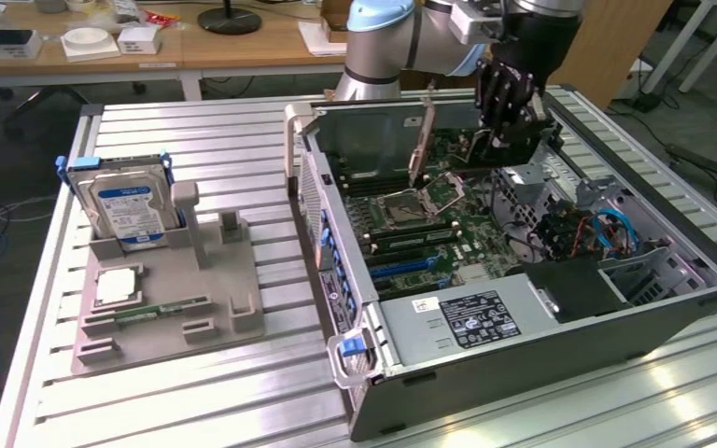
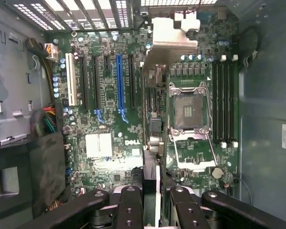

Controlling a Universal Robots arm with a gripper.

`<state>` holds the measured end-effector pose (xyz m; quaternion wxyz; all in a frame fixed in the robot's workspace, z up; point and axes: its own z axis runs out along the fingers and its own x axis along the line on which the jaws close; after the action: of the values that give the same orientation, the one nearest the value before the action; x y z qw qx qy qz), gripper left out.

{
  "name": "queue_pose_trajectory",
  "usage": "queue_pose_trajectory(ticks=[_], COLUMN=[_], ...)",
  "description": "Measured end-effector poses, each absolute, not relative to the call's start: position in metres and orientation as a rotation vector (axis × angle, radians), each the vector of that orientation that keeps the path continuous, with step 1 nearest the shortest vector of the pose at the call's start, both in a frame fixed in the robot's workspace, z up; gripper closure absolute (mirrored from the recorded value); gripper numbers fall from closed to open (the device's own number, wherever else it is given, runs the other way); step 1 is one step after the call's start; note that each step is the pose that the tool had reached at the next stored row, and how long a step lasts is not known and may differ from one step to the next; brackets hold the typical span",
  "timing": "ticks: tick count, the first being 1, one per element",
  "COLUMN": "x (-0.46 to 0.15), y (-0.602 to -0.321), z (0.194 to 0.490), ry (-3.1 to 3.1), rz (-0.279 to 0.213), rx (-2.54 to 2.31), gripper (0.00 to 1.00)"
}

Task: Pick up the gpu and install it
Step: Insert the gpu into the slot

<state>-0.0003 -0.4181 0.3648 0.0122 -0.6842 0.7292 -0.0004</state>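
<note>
In the wrist view the gpu [image 2: 152, 143] shows edge-on as a thin dark card with a pale metal bracket [image 2: 174, 40] at its far end. My gripper [image 2: 151, 193] is shut on it, its black fingers [image 2: 129, 202] pressed to either side of the card. The card hangs above the motherboard [image 2: 105, 143], between the row of expansion slots with the long blue slot [image 2: 119, 81] and the open CPU socket [image 2: 188, 109]. In the exterior view my gripper [image 1: 508, 121] reaches down into the open computer case [image 1: 521, 355] near its back wall.
On the exterior view's left, a grey fixture [image 1: 228, 299] holds a silver hard drive [image 1: 132, 210] with a blue-white label, a green memory stick [image 1: 147, 313] and a small square chip [image 1: 116, 285]. Inside the case are coloured cables [image 2: 47, 119], memory slots [image 2: 224, 100] and a drive cage [image 1: 558, 182].
</note>
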Motion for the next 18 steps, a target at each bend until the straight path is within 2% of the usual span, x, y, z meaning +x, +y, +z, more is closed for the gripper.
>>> queue_pose_trajectory(ticks=[18], x=[0.000], y=[-0.430], z=[0.338], ry=[2.212], rz=[0.019], rx=[-2.218], gripper=[0.73])
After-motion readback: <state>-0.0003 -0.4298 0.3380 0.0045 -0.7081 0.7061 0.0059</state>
